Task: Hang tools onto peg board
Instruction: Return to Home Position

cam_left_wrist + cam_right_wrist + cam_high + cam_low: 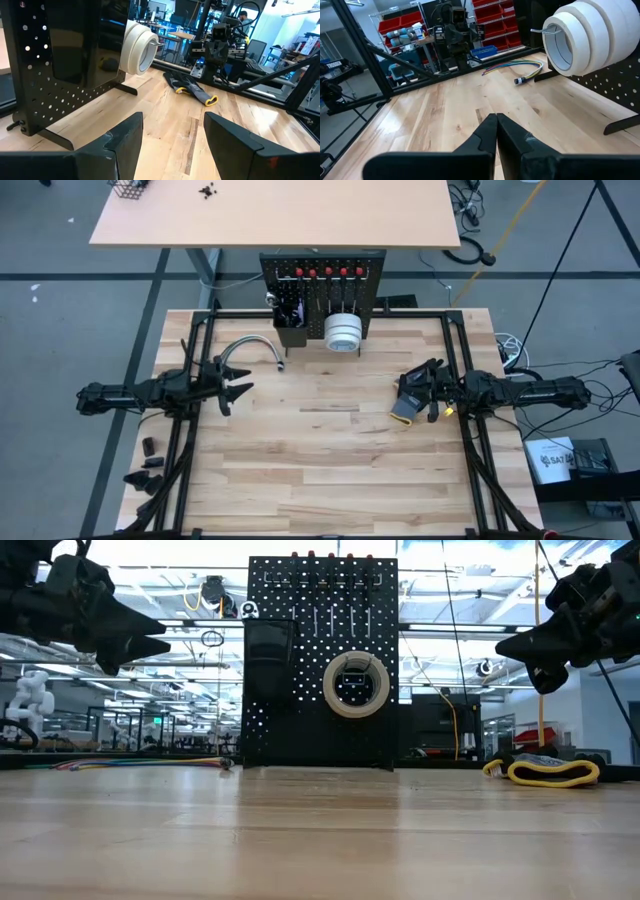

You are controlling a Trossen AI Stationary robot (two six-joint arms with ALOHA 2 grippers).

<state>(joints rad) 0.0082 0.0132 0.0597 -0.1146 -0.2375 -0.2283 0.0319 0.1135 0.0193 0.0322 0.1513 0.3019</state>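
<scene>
left gripper [236, 390] open, right gripper [414, 388] closed, both empty; tools up on the board

the left gripper hovers above the left half of the table [320, 480]. its two fingers are clearly apart and nothing is between them. the right gripper hovers above the right half with its fingers pressed together, and it also holds nothing. the two point toward each other across the middle, both lifted off the wood.

just beside the right gripper lies the black-and-yellow flat object [406, 410]. a little beyond the left gripper lies the curved grey cable bundle [250, 347]. neither is a tool to hang.

farther on, at the far edge and between the two arms, the peg board [300, 730] stands upright. the white tape rolls [342, 333] hang together on one hook, slightly to the right of the board's middle, so the right gripper seems somewhat nearer to them. their axis runs along the hook, out from the board toward the near edge. the red-handled screwdrivers [320, 272] sit in a row along the top, and a small black bin [268, 645] is on the left part.

everything seems to be hung already, so the coming move is probably only a retreat, away from the board.

thin silver pieces hang above the tape in the low view, but it cannot be told which are wrenches or the ratchet. the inside of the bin is hidden, and the number of rolls is not sure.
</scene>
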